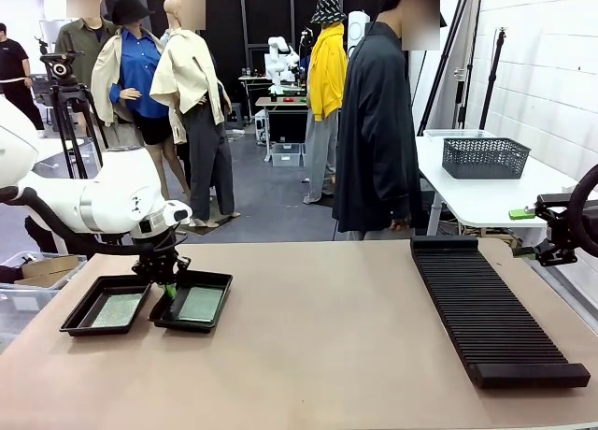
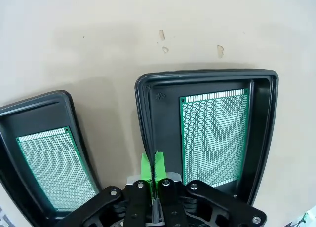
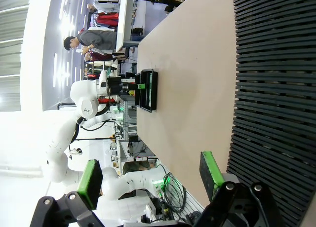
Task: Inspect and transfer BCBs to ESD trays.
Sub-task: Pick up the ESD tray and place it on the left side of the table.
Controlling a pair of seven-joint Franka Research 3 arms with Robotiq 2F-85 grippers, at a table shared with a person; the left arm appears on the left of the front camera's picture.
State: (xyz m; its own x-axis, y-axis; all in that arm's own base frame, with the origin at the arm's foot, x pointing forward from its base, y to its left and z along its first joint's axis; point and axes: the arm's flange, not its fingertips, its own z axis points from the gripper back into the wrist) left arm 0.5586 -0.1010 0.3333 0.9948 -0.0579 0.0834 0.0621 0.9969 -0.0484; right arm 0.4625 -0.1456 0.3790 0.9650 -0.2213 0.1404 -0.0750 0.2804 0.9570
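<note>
Fingers (image 2: 153, 165) closed on tray (image 2: 148, 118) rim; board (image 2: 215, 138) lies just beside.

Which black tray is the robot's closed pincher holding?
The left gripper holds the right-hand ESD tray, at its left rim. The other ESD tray sits beside it, farther left.

2 black ESD trays (image 1: 105, 320) side by side, green BCBs (image 1: 201, 304) flat inside
</note>
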